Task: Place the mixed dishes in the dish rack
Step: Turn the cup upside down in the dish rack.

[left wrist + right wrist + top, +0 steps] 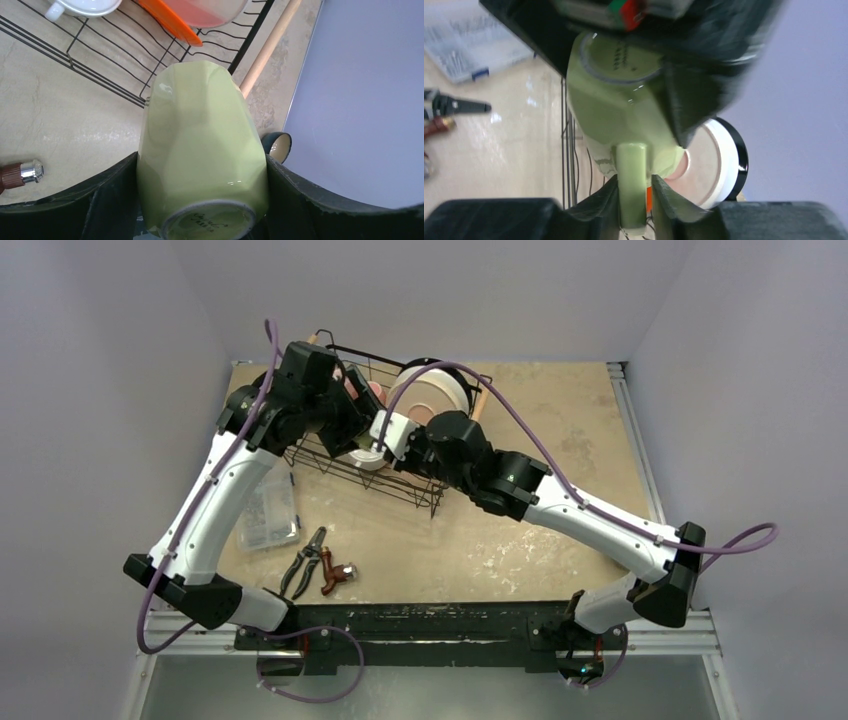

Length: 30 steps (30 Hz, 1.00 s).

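Closest up is the ringed foot of the yellow-green mug (200, 135), sitting deep between the left fingers (100, 205). They are clamped on its faceted body from both sides. The mug's long axis runs straight out along those fingers, foot back towards the wrist and mouth pointing away.

From the other side, the right fingers (594, 210) are opening around the mug's handle, which sticks out from the body towards them. So both arms are still at the same mug, and neither is nearer than the other. To my eye this is a hand-over, and the right pair is letting go first.

Just beyond the mouth, past the left fingertips, lies the dish rack (252, 37), with its wires crossing bare bench (60, 130). The mug hangs over the rack's edge, close by its wooden handle (270, 47).

Beside the right-hand left finger a small dark bowl (277, 145) peeks out. It seems to be outside the rack, though I cannot tell what it rests on.

Farther in, already racked, are a red plate (167, 20), a pink mug (210, 12) and a white mug (85, 6). Behind the right fingers a cream plate (709, 165) stands on edge.
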### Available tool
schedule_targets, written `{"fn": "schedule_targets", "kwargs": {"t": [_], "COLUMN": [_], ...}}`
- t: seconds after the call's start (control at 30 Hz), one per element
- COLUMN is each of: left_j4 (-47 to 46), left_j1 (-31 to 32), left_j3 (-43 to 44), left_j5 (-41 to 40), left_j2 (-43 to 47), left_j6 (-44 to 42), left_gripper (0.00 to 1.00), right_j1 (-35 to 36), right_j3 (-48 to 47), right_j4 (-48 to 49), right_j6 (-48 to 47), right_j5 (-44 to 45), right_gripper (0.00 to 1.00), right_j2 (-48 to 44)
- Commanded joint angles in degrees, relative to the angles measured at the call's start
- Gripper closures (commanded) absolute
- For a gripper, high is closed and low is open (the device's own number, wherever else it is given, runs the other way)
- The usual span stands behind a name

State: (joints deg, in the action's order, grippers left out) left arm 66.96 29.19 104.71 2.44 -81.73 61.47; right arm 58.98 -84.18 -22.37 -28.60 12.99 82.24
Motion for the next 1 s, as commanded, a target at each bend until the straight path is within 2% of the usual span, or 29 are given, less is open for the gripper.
{"fn": "schedule_targets", "kwargs": {"t": [0.0,0.1,0.13,0.23,0.47,0.6,0.73,0.97], "left_j4": [-6.0,-5.3,-5.0,-5.1,-5.1,-3.4,-4.2,-7.8], "left_j1": [-1.6,-1.9,-2.1,-3.7,-7.7,-8.6,-10.3,-14.0], "left_j3": [1.9,4.0,4.4,4.5,7.5,12.9,14.8,14.6], "left_j5": [-1.3,-2.1,-2.2,-2.3,-7.3,-11.3,-12.6,-12.1], "left_j2": [2.0,1.1,0.9,0.7,-1.6,-6.6,-10.6,-15.7], "left_j6": [-1.7,-3.3,-3.7,-4.6,-11.1,-18.1,-21.2,-25.7], "left_gripper": [1.00,1.00,1.00,1.00,1.00,1.00,1.00,1.00], "right_j1": [0.3,0.3,0.3,0.3,0.2,0.1,-0.2,-0.2], "right_j3": [-1.6,-2.1,-2.5,-3.7,1.5,6.0,8.2,7.6], "right_j4": [11.5,12.5,12.6,11.7,11.0,8.9,4.2,-2.0], "right_j6": [0.4,0.3,0.3,0.5,4.1,3.9,6.6,15.1], "right_j5": [2.6,3.6,4.1,5.6,7.9,15.7,21.1,23.4], "right_gripper": [0.64,0.34,0.28,0.18,0.10,0.05,0.02,0.02], "right_j2": [-3.7,-2.8,-2.4,-2.2,-9.8,-15.5,-19.9,-23.7]}}
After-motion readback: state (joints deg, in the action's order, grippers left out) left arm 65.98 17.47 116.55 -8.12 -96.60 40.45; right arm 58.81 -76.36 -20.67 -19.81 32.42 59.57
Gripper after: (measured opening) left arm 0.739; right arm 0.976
